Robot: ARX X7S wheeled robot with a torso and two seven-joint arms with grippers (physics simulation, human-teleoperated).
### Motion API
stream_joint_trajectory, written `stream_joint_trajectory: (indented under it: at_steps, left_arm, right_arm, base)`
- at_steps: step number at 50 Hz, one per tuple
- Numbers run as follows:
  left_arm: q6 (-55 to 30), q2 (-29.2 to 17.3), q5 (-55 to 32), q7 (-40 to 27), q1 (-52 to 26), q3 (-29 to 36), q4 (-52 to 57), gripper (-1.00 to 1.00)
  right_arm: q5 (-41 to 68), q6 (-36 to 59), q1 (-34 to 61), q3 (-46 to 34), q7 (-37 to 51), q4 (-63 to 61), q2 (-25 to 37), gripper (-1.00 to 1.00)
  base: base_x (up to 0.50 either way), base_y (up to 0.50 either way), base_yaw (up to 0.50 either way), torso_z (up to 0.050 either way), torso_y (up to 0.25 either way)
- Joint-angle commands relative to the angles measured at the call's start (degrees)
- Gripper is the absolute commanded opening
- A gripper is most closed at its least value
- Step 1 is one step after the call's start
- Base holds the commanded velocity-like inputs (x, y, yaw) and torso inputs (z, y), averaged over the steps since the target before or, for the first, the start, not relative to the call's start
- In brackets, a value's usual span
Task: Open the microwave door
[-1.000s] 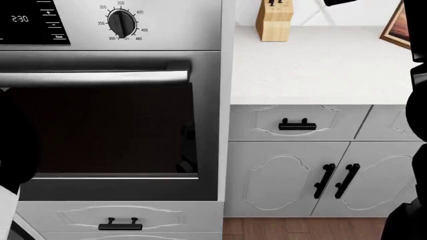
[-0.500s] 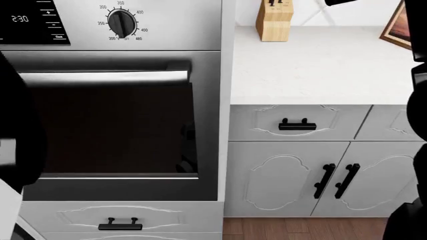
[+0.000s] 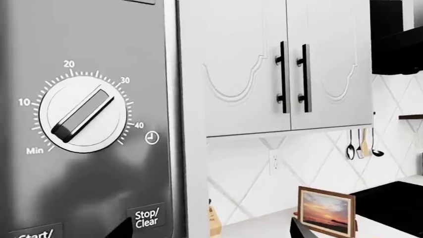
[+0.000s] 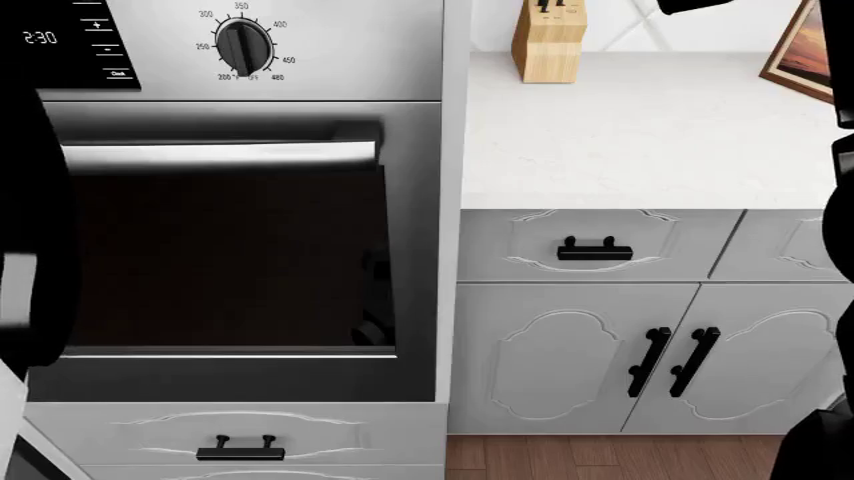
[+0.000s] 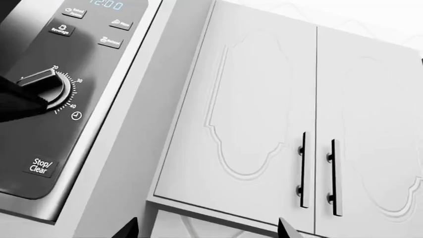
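The microwave [image 3: 79, 188] shows only its dark steel control panel. On it are a timer knob [image 3: 82, 116] and a Stop/Clear button [image 3: 146, 217]; the door is out of view. My left gripper [image 3: 208, 231] is open close in front of the panel's right edge, with only its dark fingertips [image 3: 116, 231] showing. The right wrist view shows the same microwave [image 5: 59, 124] from further off, with a black shape over part of its knob [image 5: 47, 85]. My right gripper [image 5: 206, 230] is open and empty below the wall cabinets. The head view shows no microwave.
White wall cabinets [image 3: 290, 74] with black handles hang right of the microwave. Below are a built-in oven [image 4: 240, 260], a white counter [image 4: 641, 130] with a knife block [image 4: 550, 40] and a framed picture [image 3: 325, 210], and drawers. My black arms fill the head view's side edges.
In the head view the black left arm has risen along the left edge, now covering more of the oven's upper left. My right arm has also moved slightly to the right, uncovering more of the framed picture.
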Motion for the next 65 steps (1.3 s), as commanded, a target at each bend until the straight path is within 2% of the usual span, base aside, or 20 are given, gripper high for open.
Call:
stream_joint_trajectory:
  at_steps: [1, 27, 51, 65]
  left_arm:
    - [1.9, -0.5, 2.8, 1.9, -0.4, 1.7, -2.7, 1.0]
    - [7.6, -4.1, 10.5, 10.7, -4.8, 5.8, -15.0, 1.0]
    - [7.5, -8.0, 11.3, 10.6, -5.0, 5.5, -15.4, 1.0]
    - [4.5, -11.8, 6.3, 5.3, -1.4, 1.5, -6.1, 1.0]
  right_arm:
    - [0.2, 0.2, -0.2, 0.1, 0.2, -0.3, 0.2, 1.0]
    - [-0.3, -2.1, -0.6, -1.1, 0.5, 1.7, -0.1, 1.0]
    - [0.7, 0.1, 0.4, -1.3, 0.9, 0.4, 0.1, 1.0]
    - [1.0, 0.4, 0.9, -1.4, 1.1, 0.4, 0.1, 1.0]
  base:
    - [0.0, 0.0, 0.0, 0.0, 0.0]
    - [0.0, 0.0, 0.0, 0.0, 0.0]
    - [0.0, 0.0, 0.0, 0.0, 0.0]
    - [0.0, 0.0, 0.0, 0.0, 0.0]
